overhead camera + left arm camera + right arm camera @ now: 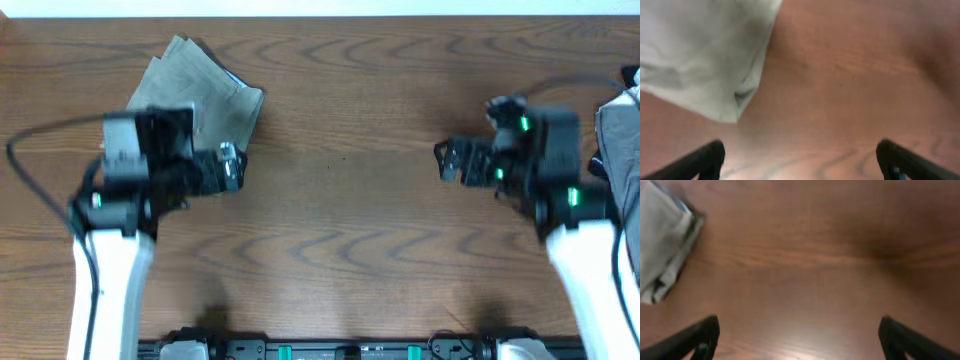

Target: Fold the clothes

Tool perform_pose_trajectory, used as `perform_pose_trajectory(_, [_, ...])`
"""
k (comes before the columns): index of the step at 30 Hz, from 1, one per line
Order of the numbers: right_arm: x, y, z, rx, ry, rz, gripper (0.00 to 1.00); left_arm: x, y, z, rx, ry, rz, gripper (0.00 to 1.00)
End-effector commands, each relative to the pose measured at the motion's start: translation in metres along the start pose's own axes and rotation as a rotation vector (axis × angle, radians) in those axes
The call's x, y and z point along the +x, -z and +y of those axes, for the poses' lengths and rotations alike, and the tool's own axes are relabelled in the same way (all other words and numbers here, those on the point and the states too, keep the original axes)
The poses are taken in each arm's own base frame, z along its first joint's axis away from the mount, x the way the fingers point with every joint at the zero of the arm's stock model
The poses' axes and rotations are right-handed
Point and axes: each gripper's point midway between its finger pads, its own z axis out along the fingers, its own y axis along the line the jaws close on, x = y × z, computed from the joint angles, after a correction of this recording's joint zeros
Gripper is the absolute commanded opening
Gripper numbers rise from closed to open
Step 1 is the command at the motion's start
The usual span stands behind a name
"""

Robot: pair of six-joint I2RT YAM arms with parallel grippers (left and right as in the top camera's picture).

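A folded khaki-grey garment (200, 90) lies flat at the back left of the table. In the left wrist view its pale corner (700, 55) fills the upper left. My left gripper (232, 168) hovers just in front of the garment's near right corner, open and empty (800, 150). A greyer heap of clothes (620, 140) lies at the right edge, mostly cut off by the frame and my right arm. My right gripper (448, 160) is over bare wood at mid right, open and empty (799, 325). A folded cloth with a blue edge (662, 245) shows at the left of the right wrist view.
The wooden table (340, 230) is bare between the two grippers and towards the front edge. Black cables trail from both arms at the left (40, 130) and right (570, 85).
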Motion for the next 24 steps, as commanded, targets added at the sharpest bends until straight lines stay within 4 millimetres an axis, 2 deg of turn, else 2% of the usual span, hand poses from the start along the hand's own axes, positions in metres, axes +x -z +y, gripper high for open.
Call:
perform_pose_trajectory(1, [-0.022, -0.004, -0.006, 0.019, 0.054, 0.073, 0.99, -0.012, -0.004, -0.006, 0.028, -0.030, 0.034, 0.98])
perform_pose_trajectory(4, [-0.027, -0.014, -0.012, 0.051, 0.045, 0.139, 0.99, -0.012, -0.012, -0.008, 0.051, -0.022, 0.055, 0.98])
perform_pose_trajectory(6, [-0.033, -0.021, -0.029, 0.128, 0.024, 0.133, 0.99, -0.010, -0.015, -0.007, 0.054, -0.017, 0.069, 0.98])
perform_pose_trajectory(9, [-0.050, -0.024, -0.074, 0.294, -0.118, 0.082, 0.99, -0.009, -0.015, -0.007, 0.053, -0.014, 0.076, 0.98])
perform_pose_trajectory(11, [-0.060, -0.021, -0.116, 0.433, -0.219, 0.049, 0.96, -0.008, -0.014, -0.007, 0.052, -0.013, 0.079, 0.98])
perform_pose_trajectory(13, [-0.068, -0.017, -0.157, 0.541, -0.317, 0.030, 0.98, -0.008, -0.014, -0.007, 0.053, -0.012, 0.080, 0.98])
perform_pose_trajectory(19, [-0.088, -0.020, -0.246, 0.644, -0.473, 0.047, 0.95, -0.007, -0.014, -0.007, 0.052, -0.011, 0.083, 0.98])
perform_pose_trajectory(24, [-0.091, -0.029, -0.313, 0.726, -0.535, 0.035, 0.91, -0.007, -0.014, -0.007, 0.052, -0.011, 0.083, 0.98])
